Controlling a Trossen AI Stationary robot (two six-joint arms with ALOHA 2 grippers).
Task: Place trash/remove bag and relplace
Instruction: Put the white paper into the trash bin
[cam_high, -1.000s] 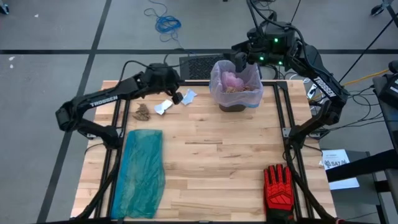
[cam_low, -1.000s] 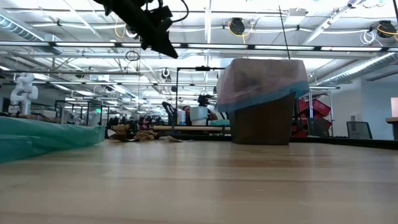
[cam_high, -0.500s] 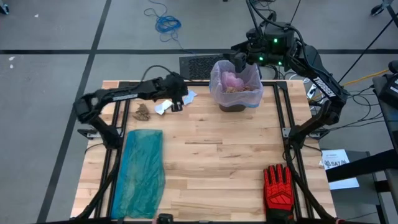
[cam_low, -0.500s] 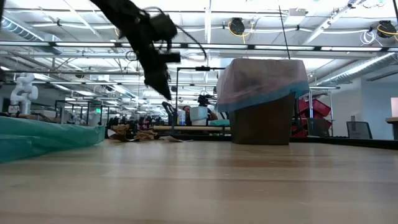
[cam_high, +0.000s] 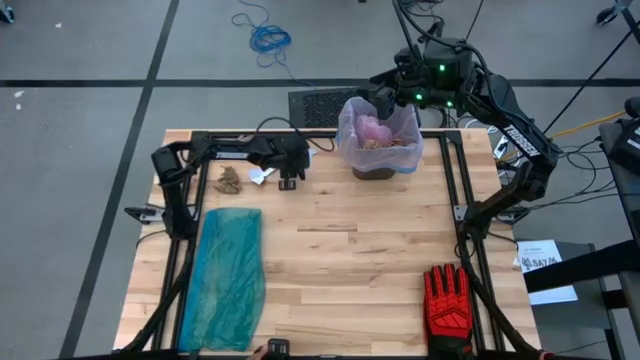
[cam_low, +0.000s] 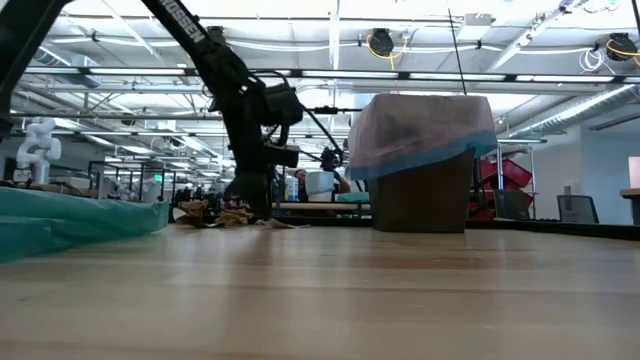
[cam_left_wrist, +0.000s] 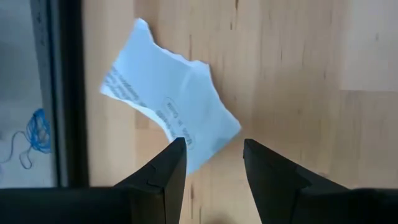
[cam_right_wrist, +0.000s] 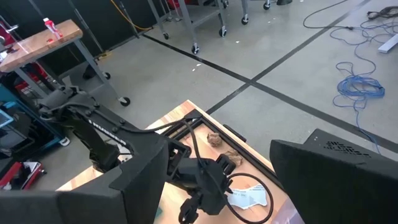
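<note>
Swinging down from above the table, the left gripper had come low with its fingers spread either side of a pale-blue paper scrap, not yet pinched. Nearby lay a brown wad. Over the lined bin the right gripper hung open; one pickup looked imminent

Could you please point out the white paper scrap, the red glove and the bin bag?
white paper scrap (cam_left_wrist: 165, 106): left wrist view, printed middle.
red glove (cam_high: 447, 299): high view, back of hand.
bin bag (cam_low: 420, 128): low view, pink side wall.

Pinkish bag, blue rim; teal bag; red-black glove.
</note>
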